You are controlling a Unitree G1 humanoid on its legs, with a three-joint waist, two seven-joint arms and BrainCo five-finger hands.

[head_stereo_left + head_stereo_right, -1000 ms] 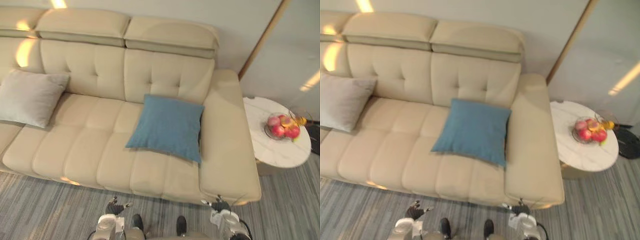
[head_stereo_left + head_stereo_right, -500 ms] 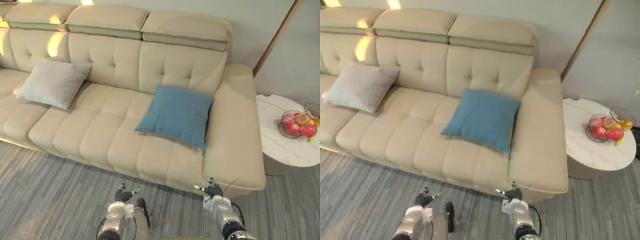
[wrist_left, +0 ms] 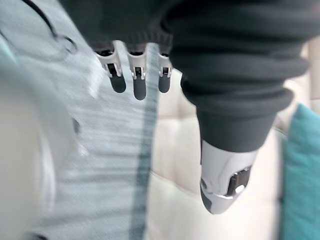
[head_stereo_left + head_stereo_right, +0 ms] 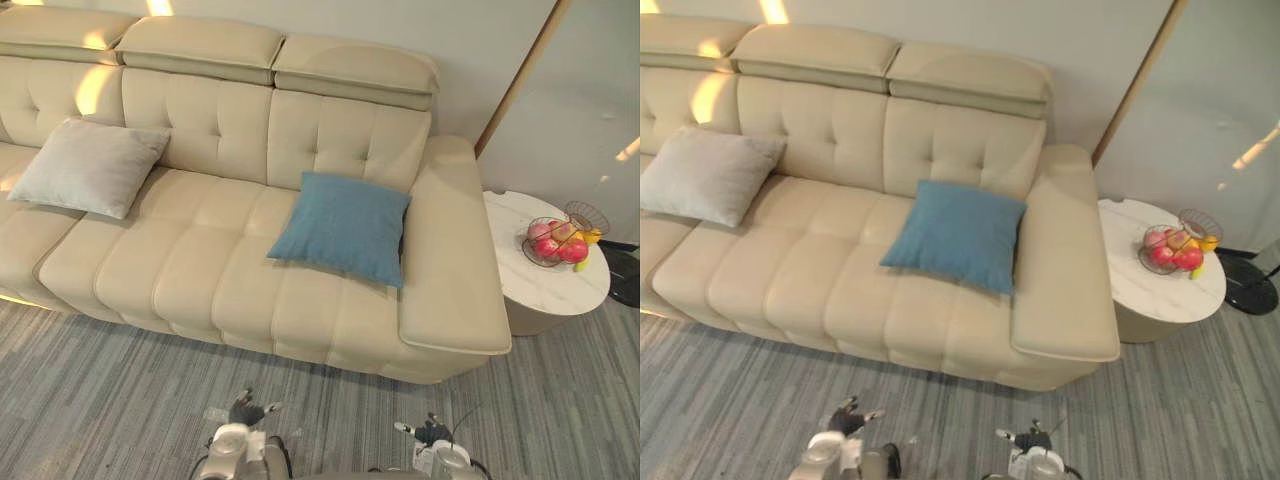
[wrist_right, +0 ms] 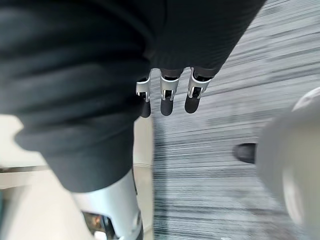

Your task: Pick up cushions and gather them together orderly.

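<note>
While neither cushion is yet in hand, both sit on the sofa (image 4: 200, 285), well apart.

Item one: blue cushion (image 4: 343, 227), square, at the right end of the seat. It is tilted back against the backrest, its right edge just beside the armrest (image 4: 450, 250).

Item two: grey cushion (image 4: 88, 167), towards the left end of the seat, likewise propped against the backrest.

Handling, as judged: both are light, soft and plump, with woven covers giving fair friction. They will probably sag and fold if pinched at one corner; nothing fragile. The best hold is likely at two opposite sides, one hand to each, so the cushion keeps its shape when set beside its fellow.

Left hand (image 4: 245, 411): low over the carpeted floor (image 4: 120, 400), short of the sofa's front edge. Fingers (image 3: 139, 87) straight and hanging loose, thumb apart, nothing grasped or touched.

Right hand (image 4: 426, 432): also low over the floor, short of the sofa's right front corner. Fingers (image 5: 168, 102) straight, released, empty.

Also present: round white tabletop (image 4: 560, 290) just past the armrest, bearing a wire basket of fruit (image 4: 555, 240) towards its far right edge.

Task state, as judged: gathering not begun; the hands must first reach the seat.
</note>
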